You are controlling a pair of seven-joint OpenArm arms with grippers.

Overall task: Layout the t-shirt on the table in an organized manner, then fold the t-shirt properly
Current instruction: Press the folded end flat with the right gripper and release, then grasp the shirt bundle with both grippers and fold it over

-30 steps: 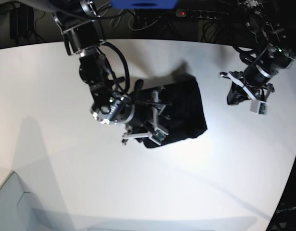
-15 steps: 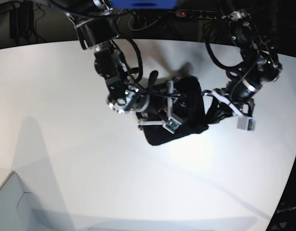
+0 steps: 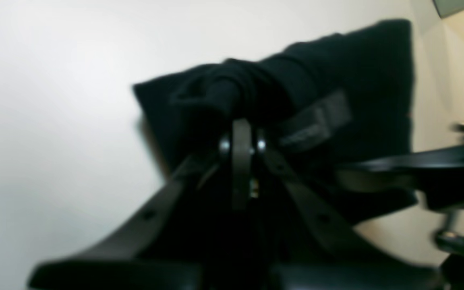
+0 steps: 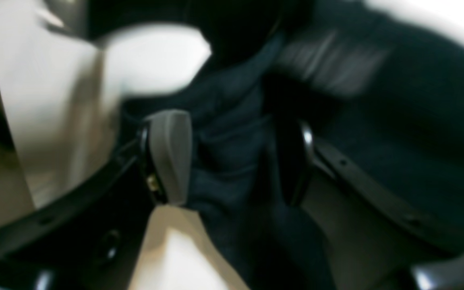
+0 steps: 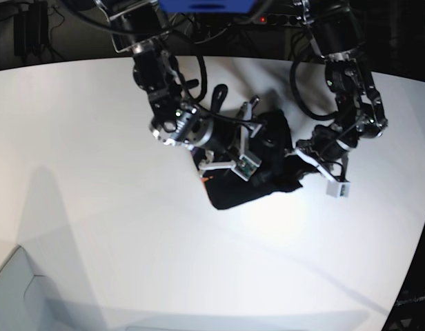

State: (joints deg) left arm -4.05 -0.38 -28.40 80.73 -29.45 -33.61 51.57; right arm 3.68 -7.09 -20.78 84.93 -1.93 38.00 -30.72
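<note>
T-shirt [image 5: 257,176], black and bunched into a compact heap, lies on the white table [image 5: 95,207] toward its far middle, between the two arms. Table surface spreads broadly around the cloth on all sides. Right gripper [image 4: 226,161], over the heap's middle to right part in the base view, has its jaws standing apart with a dark fold of cloth between the fingers [image 4: 169,155]. Left gripper [image 3: 242,139], at the heap's right edge, has its jaws pressed together at a raised ridge of fabric; whether it pinches cloth cannot be told.
</note>
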